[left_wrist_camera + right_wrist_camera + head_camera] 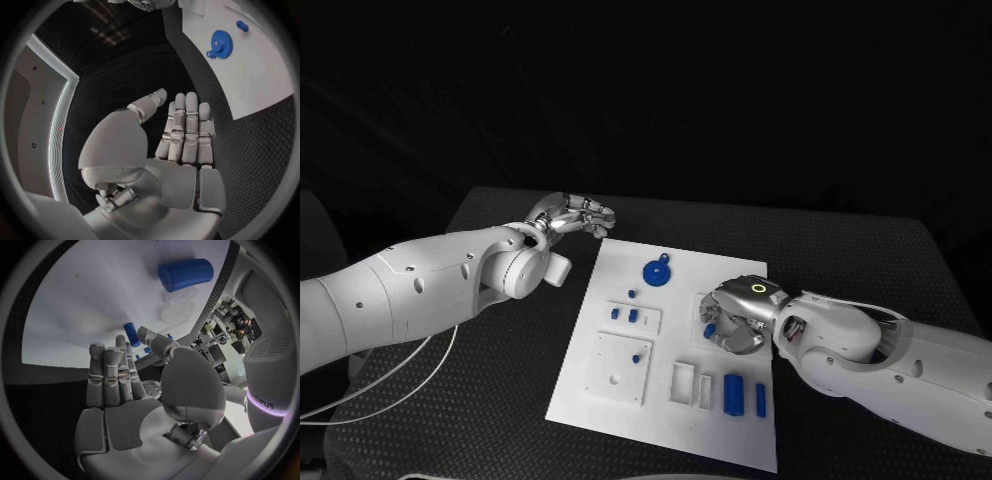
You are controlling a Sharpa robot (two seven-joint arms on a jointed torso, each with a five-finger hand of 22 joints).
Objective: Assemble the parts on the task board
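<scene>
- My left hand (pixel 574 215) hovered over the black table (pixel 877 250), just off the far left corner of the task board (pixel 718 430). Fingers lay straight and side by side, thumb out, nothing in them (the wrist view showed this plainly).
- My right hand (pixel 737 318) was over the board's right side, approx. mid-length. Fingers (pixel 111 372) were extended next to each other, thumb bent across w/ a small blue part (pixel 131 333) right at its tip. Whether that piece was pinched or just lay on the board behind, I couldn't tell.
- Blue gear (pixel 658 271) lay flat on the board's far half, well apart from my left hand; a small blue peg (pixel 242 25) sat near it.
- Two small blue blocks (pixel 625 315) stood side by side nr the board's left edge, a blue dot (pixel 632 294) just beyond them.
- White square plate (pixel 620 368) on the board's near left carried a small blue piece (pixel 638 355).
- Near edge: a blue cylinder (pixel 734 393) and a slim blue bar (pixel 760 399) lay parallel, beside white slotted holders (pixel 682 383).
</scene>
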